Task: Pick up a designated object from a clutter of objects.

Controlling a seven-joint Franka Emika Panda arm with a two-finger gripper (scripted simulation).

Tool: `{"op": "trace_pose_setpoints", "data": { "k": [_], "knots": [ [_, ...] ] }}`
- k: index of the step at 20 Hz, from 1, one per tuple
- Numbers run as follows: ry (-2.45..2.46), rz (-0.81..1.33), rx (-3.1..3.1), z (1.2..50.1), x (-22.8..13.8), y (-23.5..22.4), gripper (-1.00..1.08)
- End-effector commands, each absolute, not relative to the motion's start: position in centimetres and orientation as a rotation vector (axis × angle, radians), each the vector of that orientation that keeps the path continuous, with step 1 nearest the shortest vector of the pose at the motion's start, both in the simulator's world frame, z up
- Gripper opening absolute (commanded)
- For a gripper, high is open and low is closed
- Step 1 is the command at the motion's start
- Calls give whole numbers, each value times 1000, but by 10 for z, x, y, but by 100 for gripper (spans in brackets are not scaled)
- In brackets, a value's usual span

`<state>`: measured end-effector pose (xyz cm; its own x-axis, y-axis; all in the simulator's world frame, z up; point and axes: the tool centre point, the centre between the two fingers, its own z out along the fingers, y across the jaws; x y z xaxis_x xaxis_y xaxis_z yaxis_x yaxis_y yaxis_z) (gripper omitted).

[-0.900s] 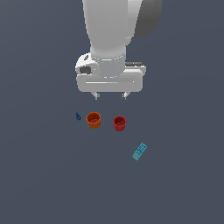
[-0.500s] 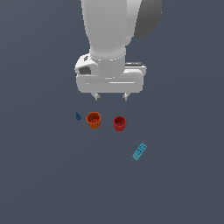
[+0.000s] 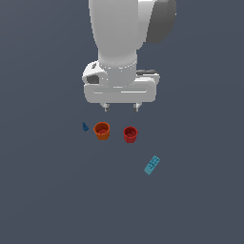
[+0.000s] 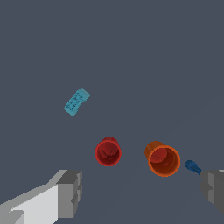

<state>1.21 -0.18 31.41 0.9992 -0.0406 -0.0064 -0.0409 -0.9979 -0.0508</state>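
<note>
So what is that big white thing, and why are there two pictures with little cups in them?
The big white thing is a robot arm, drawn by a computer. At its end is a gripper, like a hand with two fingers, open and holding nothing. One picture looks at the whole scene from outside. The other comes from a camera on the robot's wrist, so you see the grey fingers at the edge. On the dark floor sit a red cup, an orange cup, a tiny dark blue piece and a flat light-blue block. None touch. The robot wants the red cup.
</note>
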Motion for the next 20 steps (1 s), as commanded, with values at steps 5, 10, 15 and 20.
{"op": "trace_pose_setpoints", "data": {
  "k": [5, 10, 15, 20],
  "knots": [
    [23, 9, -3100, 286, 11, 3, 100],
    [-33, 7, -3111, 250, 6, 10, 100],
    [-113, 5, -3122, 203, -5, 20, 100],
    [-199, 3, -3127, 159, -21, 30, 100]
  ]
}}
